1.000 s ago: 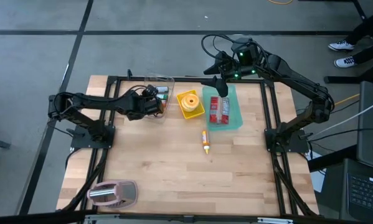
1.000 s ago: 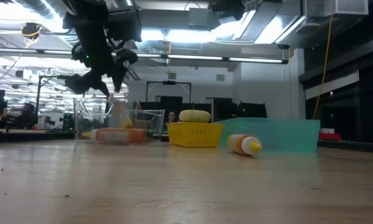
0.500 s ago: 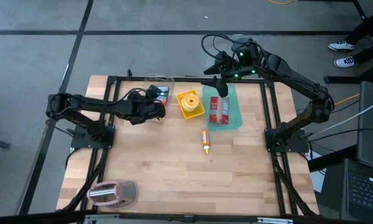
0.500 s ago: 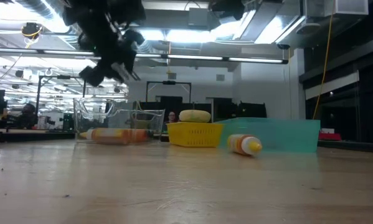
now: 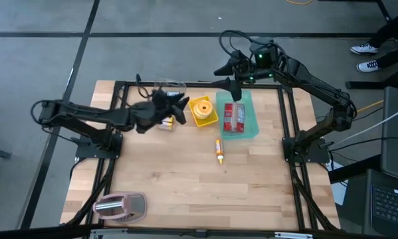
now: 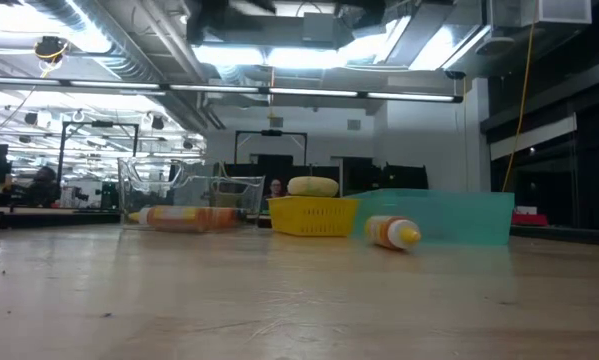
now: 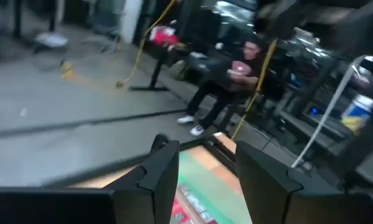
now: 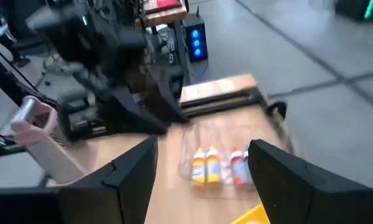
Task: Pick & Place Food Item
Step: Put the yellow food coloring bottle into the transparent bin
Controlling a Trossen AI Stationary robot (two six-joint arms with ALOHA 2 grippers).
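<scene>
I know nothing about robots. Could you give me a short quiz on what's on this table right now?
1. True or false: the bottle on the bare wood stands upright.
2. What lies in the teal tray? A) red packets B) a banana C) a cup
3. Does the left claw or the right claw hold anything?

Key:
1. False. It lies on its side.
2. A.
3. No. Both are open and empty. The left hangs between the clear bin and the yellow basket, and the right hangs over the tray's far end.
</scene>
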